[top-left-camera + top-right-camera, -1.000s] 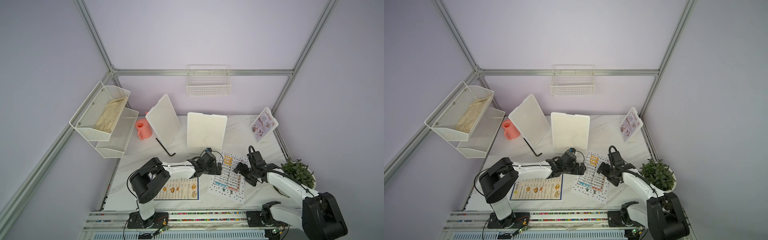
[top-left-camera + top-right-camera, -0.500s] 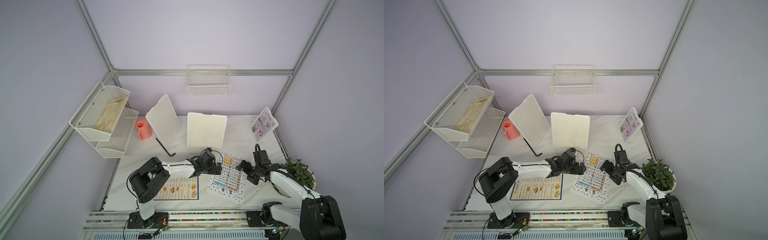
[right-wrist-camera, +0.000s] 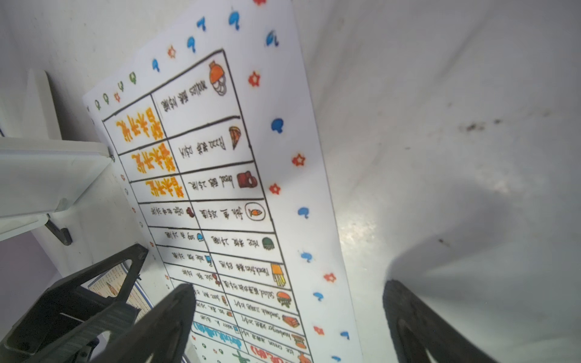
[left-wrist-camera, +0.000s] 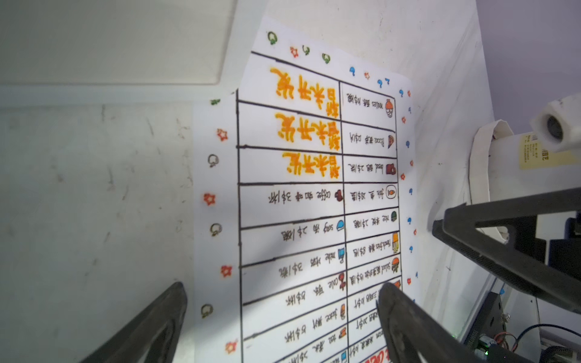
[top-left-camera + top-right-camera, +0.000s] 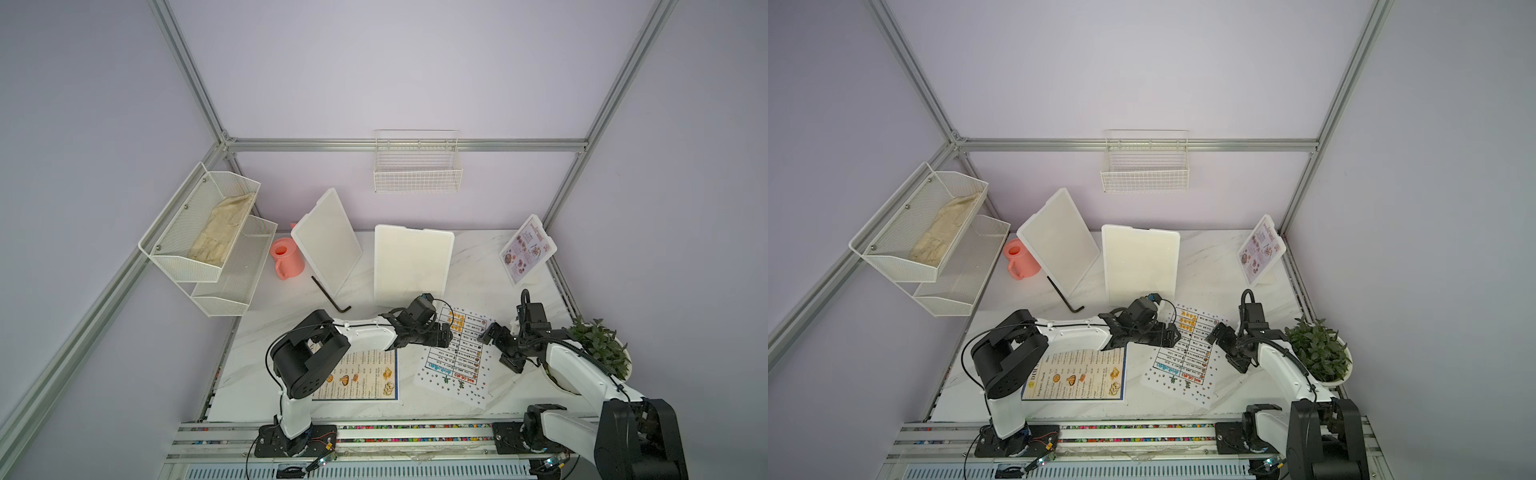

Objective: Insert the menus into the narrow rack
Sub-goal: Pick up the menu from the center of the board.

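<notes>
A white marble bench [image 5: 478,266] fills the floor of the cell. On the left wall hangs a two-tier mesh shelf [image 5: 199,249] with a folded cloth [image 5: 220,232] in its upper tier. The narrow wire rack [image 5: 417,174] is fixed high on the far wall, well apart from all three menus.

Two white boards stand at the far side of the bench. The left board [image 5: 328,241] is tilted and the right board [image 5: 411,266] leans back more squarely.

The dark-bordered dim sum menu [image 5: 1084,378] lies flat at the near left, partly under the left arm. The white table menu [image 5: 457,365], edged with coloured dots, lies flat near the middle, between the two arms. The small photo menu card [image 5: 527,251] stands propped in the far right corner.

A potted plant [image 5: 598,345] sits at the right edge, a pink jug [image 5: 286,259] at the far left beside the tilted board, and a black hex key [image 5: 330,297] lies just near that board.

The left fingers [image 4: 151,323] are spread wide and hold nothing, with one over bare bench and one over the table menu's left part. The right fingers [image 3: 166,317] are also spread wide and hold nothing, straddling the menu's right edge. Whether either pair touches the sheet cannot be told.
</notes>
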Robot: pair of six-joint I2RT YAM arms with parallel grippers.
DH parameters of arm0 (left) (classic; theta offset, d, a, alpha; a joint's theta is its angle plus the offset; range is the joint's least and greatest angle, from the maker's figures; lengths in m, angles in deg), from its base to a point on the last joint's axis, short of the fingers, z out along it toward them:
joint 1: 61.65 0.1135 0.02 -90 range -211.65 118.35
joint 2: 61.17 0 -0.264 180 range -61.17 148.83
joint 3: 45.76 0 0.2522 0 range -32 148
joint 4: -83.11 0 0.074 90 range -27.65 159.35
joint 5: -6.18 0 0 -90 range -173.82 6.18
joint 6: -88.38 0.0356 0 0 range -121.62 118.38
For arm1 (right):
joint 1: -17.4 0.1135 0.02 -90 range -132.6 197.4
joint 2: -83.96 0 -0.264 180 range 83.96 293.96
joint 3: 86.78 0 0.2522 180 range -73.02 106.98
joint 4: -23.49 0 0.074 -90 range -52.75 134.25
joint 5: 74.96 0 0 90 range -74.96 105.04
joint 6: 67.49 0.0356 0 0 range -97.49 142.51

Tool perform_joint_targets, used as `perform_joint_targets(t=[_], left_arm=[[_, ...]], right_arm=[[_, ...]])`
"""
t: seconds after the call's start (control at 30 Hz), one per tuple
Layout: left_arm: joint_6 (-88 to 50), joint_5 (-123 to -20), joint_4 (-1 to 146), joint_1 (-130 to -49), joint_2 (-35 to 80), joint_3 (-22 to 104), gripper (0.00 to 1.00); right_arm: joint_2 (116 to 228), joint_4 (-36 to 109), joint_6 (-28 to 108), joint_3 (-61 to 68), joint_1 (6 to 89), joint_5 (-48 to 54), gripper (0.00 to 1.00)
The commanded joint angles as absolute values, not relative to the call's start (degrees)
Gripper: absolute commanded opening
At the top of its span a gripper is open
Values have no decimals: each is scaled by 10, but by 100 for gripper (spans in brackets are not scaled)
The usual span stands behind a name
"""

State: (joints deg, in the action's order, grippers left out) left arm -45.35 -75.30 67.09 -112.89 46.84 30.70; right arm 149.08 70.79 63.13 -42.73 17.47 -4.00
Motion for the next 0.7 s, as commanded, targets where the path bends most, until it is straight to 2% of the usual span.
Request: perform_joint_targets(t=[0.0, 0.67], left_arm=[[-446, -727, 662, -1126, 496, 326, 95], [-441, -698, 678, -1127, 566, 390, 97]], right_arm=[[1486, 717, 628, -440, 167, -48, 97], [1481, 711, 618, -460, 154, -82, 94]])
